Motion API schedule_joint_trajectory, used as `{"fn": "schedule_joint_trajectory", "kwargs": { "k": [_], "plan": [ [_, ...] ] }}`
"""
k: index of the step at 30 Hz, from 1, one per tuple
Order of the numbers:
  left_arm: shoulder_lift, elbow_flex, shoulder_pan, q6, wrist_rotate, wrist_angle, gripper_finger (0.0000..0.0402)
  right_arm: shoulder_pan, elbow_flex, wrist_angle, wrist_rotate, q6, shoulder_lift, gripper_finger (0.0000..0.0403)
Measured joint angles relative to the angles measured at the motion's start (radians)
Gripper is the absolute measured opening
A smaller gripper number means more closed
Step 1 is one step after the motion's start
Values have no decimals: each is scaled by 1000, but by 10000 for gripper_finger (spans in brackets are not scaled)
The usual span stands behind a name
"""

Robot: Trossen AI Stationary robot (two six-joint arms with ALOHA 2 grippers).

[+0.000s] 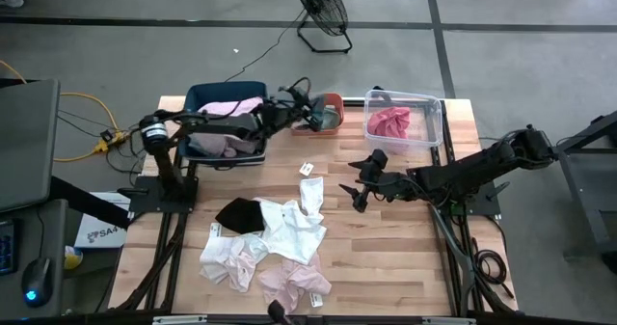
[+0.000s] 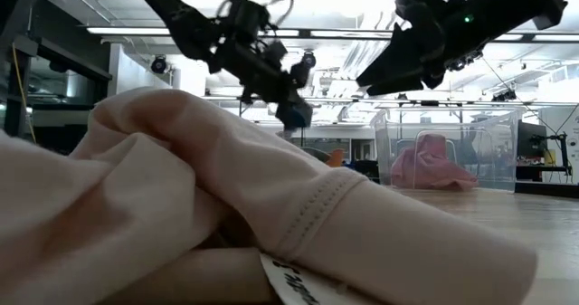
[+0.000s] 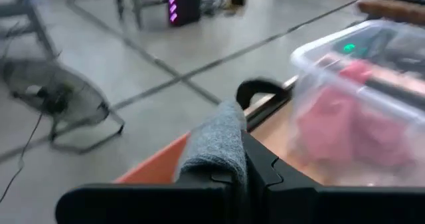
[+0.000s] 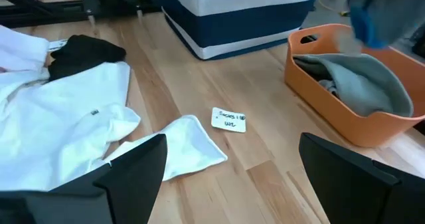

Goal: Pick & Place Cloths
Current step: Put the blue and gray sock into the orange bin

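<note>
Left fingers [image 3: 242, 151]: I see them clamped on a grey cloth [image 3: 216, 144], above the orange bin [image 1: 331, 114].
Right fingers [image 1: 355, 182]: spread apart, hovering near white cloths [image 1: 289, 224] mid-counter.

Pale pink cloth [image 2: 226, 214] filling the low view's foreground and hiding the table behind it, left gripper [image 1: 313, 121] blurring above the orange bin [image 1: 334, 104], pink garment [image 1: 289, 284] at six o'clock lying near the high view's edge
</note>
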Motion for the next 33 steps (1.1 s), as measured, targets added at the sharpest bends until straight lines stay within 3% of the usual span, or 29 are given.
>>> {"fn": "schedule_joint_trajectory", "kwargs": {
  "k": [6,15,22,28,33],
  "plan": [
    [115,69,1,-63,-80,-55,0,34,0,-17,52,-1,0,335],
    [143,78,6,-227,-175,-177,0,61,0,-27,57,0,0,335],
    [158,77,23,-398,-143,-287,0,62,0,-23,60,0,0,335],
    [159,78,53,-460,-18,-269,2,62,0,-23,60,0,0,335],
    [160,86,53,-458,0,-278,45,62,0,-23,58,0,0,335]
  ]
}}
